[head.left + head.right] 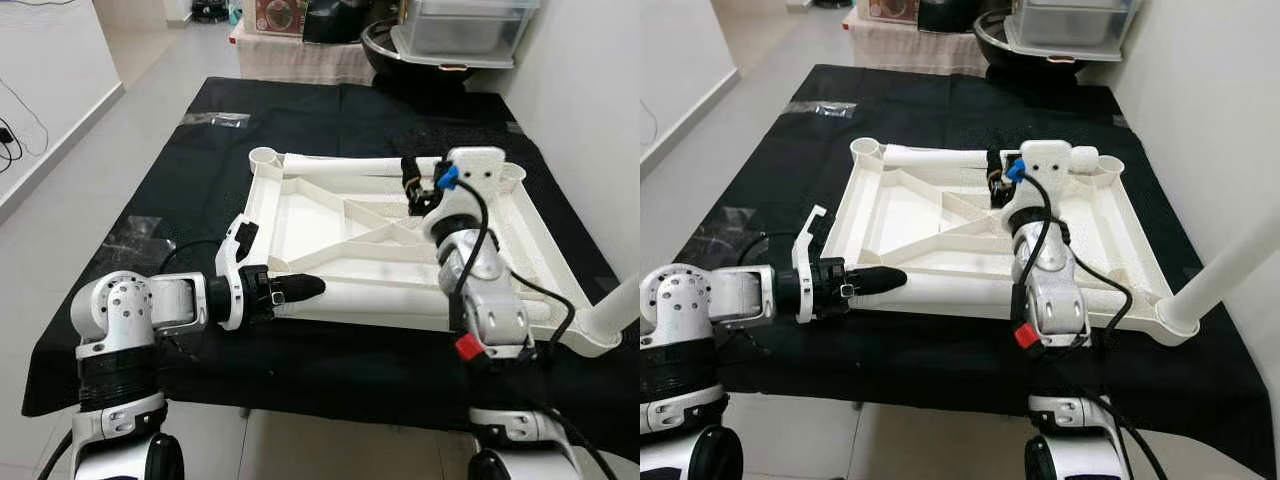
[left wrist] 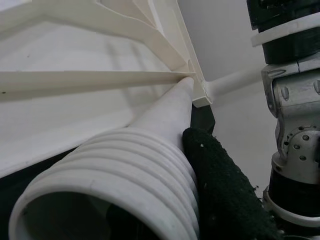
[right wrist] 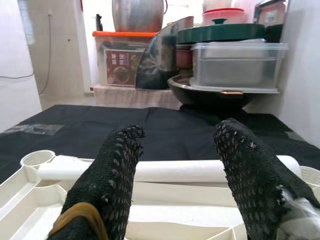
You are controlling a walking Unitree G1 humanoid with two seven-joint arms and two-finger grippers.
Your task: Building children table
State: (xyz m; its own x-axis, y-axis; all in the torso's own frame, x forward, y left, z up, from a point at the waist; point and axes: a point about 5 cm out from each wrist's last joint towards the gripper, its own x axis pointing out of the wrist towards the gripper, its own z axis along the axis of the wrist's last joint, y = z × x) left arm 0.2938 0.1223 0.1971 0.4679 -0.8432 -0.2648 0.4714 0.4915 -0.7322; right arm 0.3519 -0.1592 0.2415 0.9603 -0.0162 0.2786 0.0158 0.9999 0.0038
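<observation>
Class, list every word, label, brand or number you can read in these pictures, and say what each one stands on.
No text can be read anywhere.
Red box on the back shelf: printed label with a picture, lettering too small and blurred.
White tabletop, its legs, the black cloth and the storage tubs: no visible print.

One upturned white tabletop (image 1: 330, 225), three white table legs (image 1: 940, 156), one black cloth (image 1: 300, 110).

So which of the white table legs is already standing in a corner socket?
The white plastic leg at the tabletop's near right corner; the other two lie flat along the near and far edges.
</observation>
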